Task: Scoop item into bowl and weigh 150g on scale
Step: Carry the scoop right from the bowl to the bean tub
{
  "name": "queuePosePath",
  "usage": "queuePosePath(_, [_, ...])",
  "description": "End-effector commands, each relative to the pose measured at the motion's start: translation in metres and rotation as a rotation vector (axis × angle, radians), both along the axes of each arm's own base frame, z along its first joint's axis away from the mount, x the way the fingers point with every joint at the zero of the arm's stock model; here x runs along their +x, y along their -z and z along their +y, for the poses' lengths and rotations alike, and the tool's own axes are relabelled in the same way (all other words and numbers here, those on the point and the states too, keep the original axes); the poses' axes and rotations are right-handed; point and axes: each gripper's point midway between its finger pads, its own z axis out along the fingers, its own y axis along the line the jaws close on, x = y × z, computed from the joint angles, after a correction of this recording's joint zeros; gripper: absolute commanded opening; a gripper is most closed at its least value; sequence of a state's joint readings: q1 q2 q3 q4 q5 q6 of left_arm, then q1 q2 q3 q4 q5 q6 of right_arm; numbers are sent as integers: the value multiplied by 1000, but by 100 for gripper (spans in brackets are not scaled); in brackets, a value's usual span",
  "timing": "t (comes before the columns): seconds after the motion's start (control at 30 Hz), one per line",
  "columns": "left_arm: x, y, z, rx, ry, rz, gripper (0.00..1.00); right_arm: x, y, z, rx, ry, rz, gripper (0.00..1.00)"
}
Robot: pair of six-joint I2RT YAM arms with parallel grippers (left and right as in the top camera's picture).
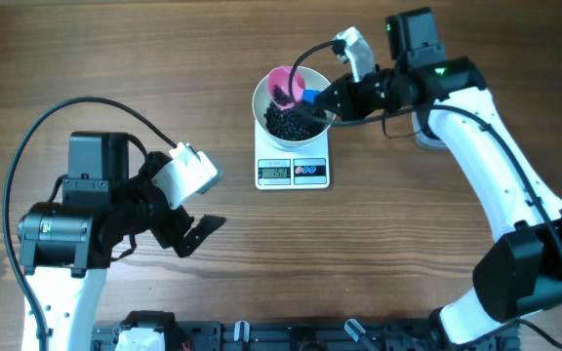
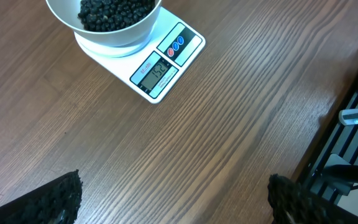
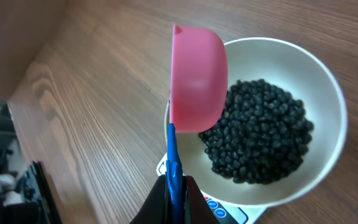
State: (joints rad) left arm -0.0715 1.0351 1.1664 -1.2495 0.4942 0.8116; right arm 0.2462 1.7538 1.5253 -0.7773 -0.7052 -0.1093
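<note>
Right gripper (image 3: 174,198) is clamped on the blue handle of a pink scoop (image 3: 194,81), which is tipped on its side over the rim of the white bowl (image 3: 331,87). The black beans (image 3: 260,134) lie heaped inside the bowl, which stands on the scale (image 2: 166,62). Left gripper (image 2: 173,214) hangs above the wooden table (image 2: 241,124), jaws spread wide and empty, apart from the scale.

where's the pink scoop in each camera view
overhead: pink scoop top centre, above the white bowl, left side
left wrist: not in view
right wrist: scoop centre frame, tipped over the bowl's left rim
shared landmark: white bowl of black beans, in all three
</note>
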Motion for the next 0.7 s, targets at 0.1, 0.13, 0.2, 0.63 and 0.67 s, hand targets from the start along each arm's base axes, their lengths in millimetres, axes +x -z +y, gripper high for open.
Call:
queuePosePath(0.1, [2, -7, -1, 5, 22, -34, 100, 12, -33, -37, 153, 82, 24, 4])
queuePosePath(0.13, [2, -7, -1, 5, 22, -34, 100, 15, -33, -49, 155, 111, 30, 4])
queuePosePath(0.2, [2, -7, -1, 5, 22, -34, 100, 20, -30, -70, 152, 162, 45, 4])
queuePosePath(0.63, [2, -7, -1, 5, 22, -34, 100, -8, 10, -222, -33, 457, 202, 4])
queuePosePath(0.67, [2, -7, -1, 5, 22, -34, 100, -12, 14, -232, -56, 485, 221, 4])
